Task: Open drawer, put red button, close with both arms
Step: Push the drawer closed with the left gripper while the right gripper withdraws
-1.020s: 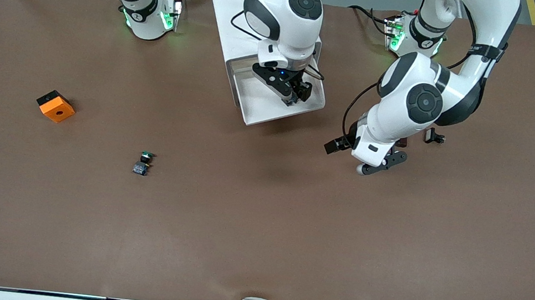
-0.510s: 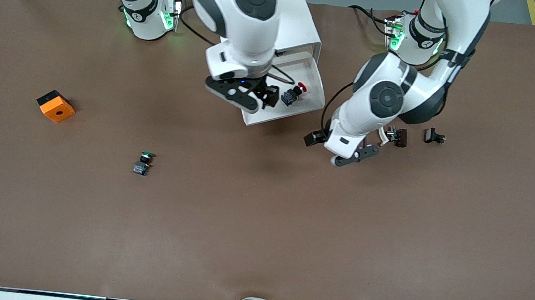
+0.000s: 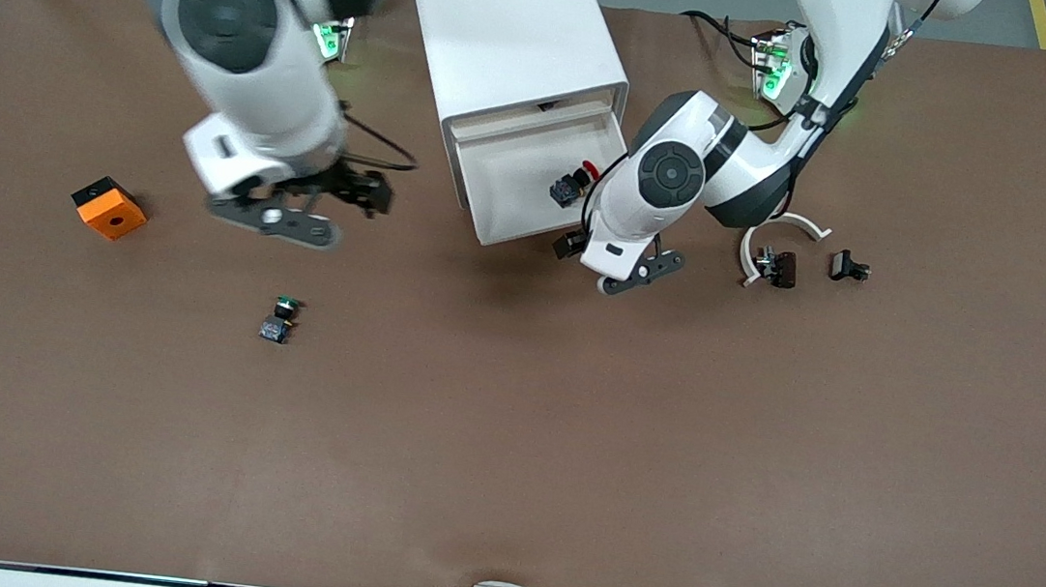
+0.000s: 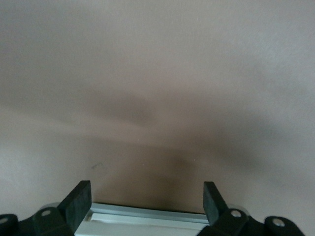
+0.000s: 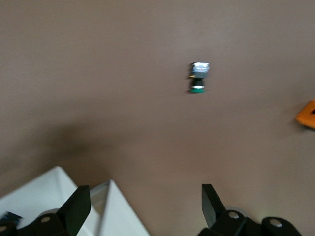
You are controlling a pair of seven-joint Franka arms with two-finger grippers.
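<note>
The white cabinet [image 3: 512, 30] stands between the arm bases with its drawer [image 3: 506, 175] pulled out. The red button [image 3: 574, 182] lies on its side in the drawer, at the corner toward the left arm's end. My left gripper [image 3: 577, 242] is open and empty, low at the drawer's front corner; the left wrist view shows its fingers [image 4: 78, 202] spread, the gripper [image 4: 145, 201] straddling the drawer's front strip [image 4: 147, 217]. My right gripper [image 3: 359, 191] is open and empty over bare table toward the right arm's end; it also shows in the right wrist view [image 5: 142, 202].
A green-capped button [image 3: 279, 318] and an orange block [image 3: 109, 207] lie toward the right arm's end, both also in the right wrist view [image 5: 198, 77] [image 5: 307, 114]. A white curved piece [image 3: 782, 231] and two small dark parts [image 3: 776, 267] [image 3: 848, 267] lie toward the left arm's end.
My right gripper let go of the red button in the drawer and swung away toward the right arm's end. My left gripper moved in to the drawer's front.
</note>
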